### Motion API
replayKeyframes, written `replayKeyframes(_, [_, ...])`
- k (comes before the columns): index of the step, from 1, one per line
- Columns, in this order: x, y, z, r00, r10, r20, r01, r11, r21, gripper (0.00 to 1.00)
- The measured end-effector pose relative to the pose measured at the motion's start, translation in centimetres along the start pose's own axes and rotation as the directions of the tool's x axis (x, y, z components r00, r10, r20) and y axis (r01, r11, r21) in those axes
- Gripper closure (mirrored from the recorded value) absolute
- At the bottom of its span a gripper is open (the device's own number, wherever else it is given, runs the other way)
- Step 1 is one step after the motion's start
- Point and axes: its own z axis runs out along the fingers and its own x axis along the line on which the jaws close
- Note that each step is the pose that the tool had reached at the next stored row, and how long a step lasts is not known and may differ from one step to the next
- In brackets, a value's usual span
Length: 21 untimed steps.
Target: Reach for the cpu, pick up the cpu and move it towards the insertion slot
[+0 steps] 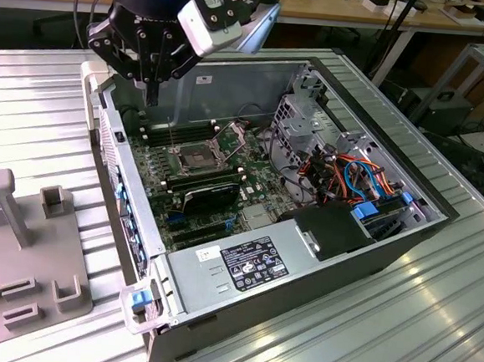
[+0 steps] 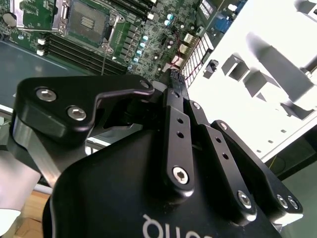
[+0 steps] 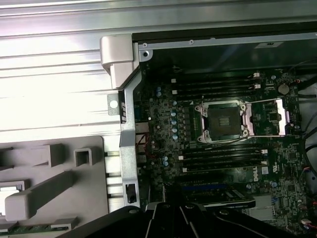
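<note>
My gripper (image 1: 152,98) hangs above the near-left wall of the open computer case, its two black fingers pointing down and pressed together. In the second wrist view the gripper (image 2: 176,83) closes to a narrow tip, and I see nothing between the fingers. The insertion slot (image 1: 192,154) lies on the green board, below the gripper and towards the exterior view's right. It has a silver frame and a dark centre in both wrist views (image 2: 89,22) (image 3: 224,120). I cannot tell whether the cpu is in view. A pale flat square (image 3: 10,191) rests in the grey fixture; I cannot tell what it is.
A grey fixture plate (image 1: 18,256) with upright blocks stands on the ribbed table at the exterior view's left. The case wall (image 1: 120,188) separates it from the board. A black finned block (image 1: 209,197), memory slots, a power supply (image 1: 244,261) and cables crowd the case.
</note>
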Motion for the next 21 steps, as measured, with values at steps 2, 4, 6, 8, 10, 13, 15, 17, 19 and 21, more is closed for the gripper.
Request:
replayKeyframes(2, [0.12,-0.01,0.00,1.0000,0.000,0.0001,0.000,1.0000,-0.0001,0.89])
replayKeyframes(4, [0.24,-0.02,0.00,1.0000,0.000,0.0000,0.000,1.0000,-0.0001,0.89])
replayKeyframes(6, [0.35,-0.03,0.00,1.0000,0.000,0.0000,0.000,1.0000,-0.0001,0.89])
replayKeyframes(8, [0.51,-0.04,-0.01,1.0000,0.000,0.0000,0.000,1.0000,0.0000,0.89])
replayKeyframes(10, [0.66,-0.05,0.00,1.0000,0.000,0.0000,0.000,1.0000,-0.0002,0.89])
replayKeyframes(13, [1.03,-0.08,-0.01,1.0000,0.000,-0.0001,0.000,1.0000,0.0000,0.89])
replayKeyframes(15, [1.19,-0.09,-0.01,1.0000,0.000,-0.0002,0.000,1.0000,0.0000,0.89])
replayKeyframes(17, [1.35,-0.10,-0.02,1.0000,0.000,-0.0002,0.000,1.0000,-0.0001,0.89])
replayKeyframes(19, [1.56,-0.12,-0.02,1.0000,0.000,-0.0003,0.000,1.0000,0.0000,0.89])
replayKeyframes(21, [1.74,-0.13,-0.02,1.0000,0.000,-0.0003,0.000,1.0000,-0.0001,0.89])
